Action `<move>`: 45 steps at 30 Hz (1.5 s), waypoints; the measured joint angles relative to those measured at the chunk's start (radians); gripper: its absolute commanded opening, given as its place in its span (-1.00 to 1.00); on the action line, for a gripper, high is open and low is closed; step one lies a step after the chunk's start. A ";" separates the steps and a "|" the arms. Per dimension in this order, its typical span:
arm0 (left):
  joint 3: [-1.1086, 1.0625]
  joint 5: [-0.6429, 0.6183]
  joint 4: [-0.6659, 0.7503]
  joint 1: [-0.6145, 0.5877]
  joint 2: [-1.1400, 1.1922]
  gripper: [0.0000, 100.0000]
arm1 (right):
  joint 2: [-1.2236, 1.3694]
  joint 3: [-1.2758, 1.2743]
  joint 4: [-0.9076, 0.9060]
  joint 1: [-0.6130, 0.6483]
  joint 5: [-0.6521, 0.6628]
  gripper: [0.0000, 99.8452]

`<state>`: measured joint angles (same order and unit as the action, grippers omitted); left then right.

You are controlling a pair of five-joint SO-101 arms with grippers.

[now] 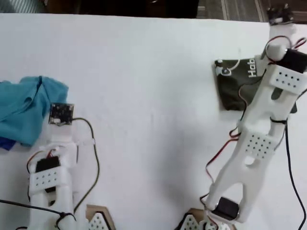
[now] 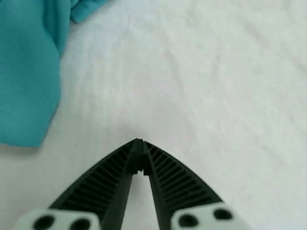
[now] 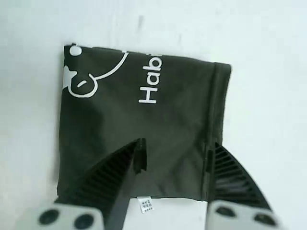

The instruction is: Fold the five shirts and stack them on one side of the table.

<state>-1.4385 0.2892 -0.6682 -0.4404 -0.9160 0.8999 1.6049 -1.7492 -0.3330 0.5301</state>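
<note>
As the right gripper point(image 3: 176, 148) hangs with its fingers spread directly above the folded dark green shirt point(image 3: 144, 110), one finger over the cloth and the other at its seamed edge, the first shirt of the stack looks finished; it lies flat as a neat rectangle on the white table point(image 1: 153, 72), white print up, a small label showing at one edge; whether the fingers touch the cloth cannot be told. Well apart from the folded shirt, across the table on the left arm's side, a crumpled teal shirt point(image 1: 29, 108) lies unfolded; the left gripper point(image 2: 139, 146), its fingers pressed together on nothing, sits over bare table just beside that teal cloth, far from the folded shirt. The step in hand, by this reading, is the turn from one garment to the next; the next move calls for the right arm to lift clear of the folded shirt without dragging it, and for the teal shirt to be drawn toward the folded one and spread flat, likely with a gripper at each end. The count: two arms; two grippers, one spread and one closed; one folded shirt; one unfolded teal shirt; one scrap of darker blue cloth point(image 1: 5, 143) touching the teal, farthest from the folded shirt, perhaps a third; two shirts sure against the task's five.
</note>
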 measured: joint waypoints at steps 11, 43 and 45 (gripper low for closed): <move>0.000 0.000 0.000 0.000 0.000 -0.94 | -0.825 -0.875 0.000 0.064 -0.068 -0.60; 0.000 0.002 -0.002 0.015 0.000 -0.94 | -1.801 -3.043 0.934 0.333 -0.071 -0.96; 0.023 0.003 -0.035 0.002 0.000 -0.94 | -1.867 -3.078 0.934 0.333 -0.071 -0.96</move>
<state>-1.4154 0.2923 -0.7035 -0.4388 -0.9160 -0.9674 -1.4730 -0.8147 0.0000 0.4595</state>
